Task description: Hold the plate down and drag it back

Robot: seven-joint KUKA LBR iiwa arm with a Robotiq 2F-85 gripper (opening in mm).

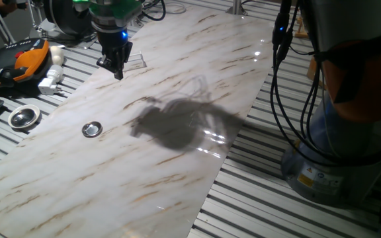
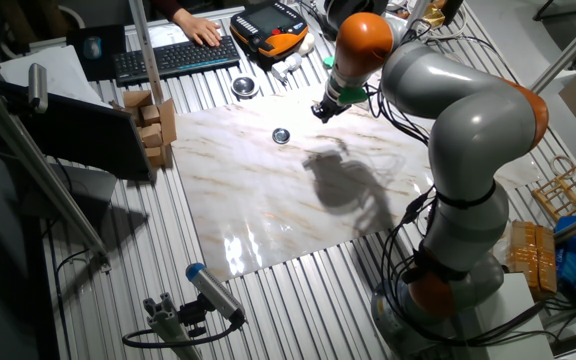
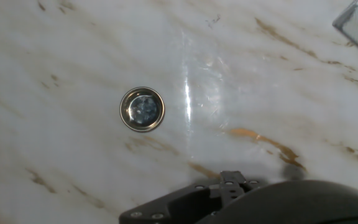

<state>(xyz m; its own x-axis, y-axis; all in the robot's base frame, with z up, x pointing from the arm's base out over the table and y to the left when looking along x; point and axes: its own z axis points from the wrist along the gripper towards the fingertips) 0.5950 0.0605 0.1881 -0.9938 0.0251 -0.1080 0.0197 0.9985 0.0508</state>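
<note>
The plate (image 1: 92,129) lies flat on the marble-patterned board (image 1: 177,178), near the board's long edge on the side of the keyboard (image 2: 173,55), and well apart from the gripper (image 1: 118,70). The gripper hangs above the board close to the edge by the orange pendant (image 1: 25,56), grasping nothing; its fingers are drawn together.

Risks, as judged from here: the plate is small, shiny and rimmed, and the board is glossy. A tip pressed off-centre on the raised rim may tilt or flick the plate away. Too light a press may let the tip slide over the metal while the plate stays put. A drag towards the near edge could carry it off the board onto the slatted table (image 1: 256,211).

Surroundings: a larger round metal dish (image 1: 24,117) sits off the board on the slats, just beside that edge, and could be mistaken for the target. A clear flat piece (image 1: 135,63) lies off to the side of the gripper. Nothing stands between gripper and plate.
</note>
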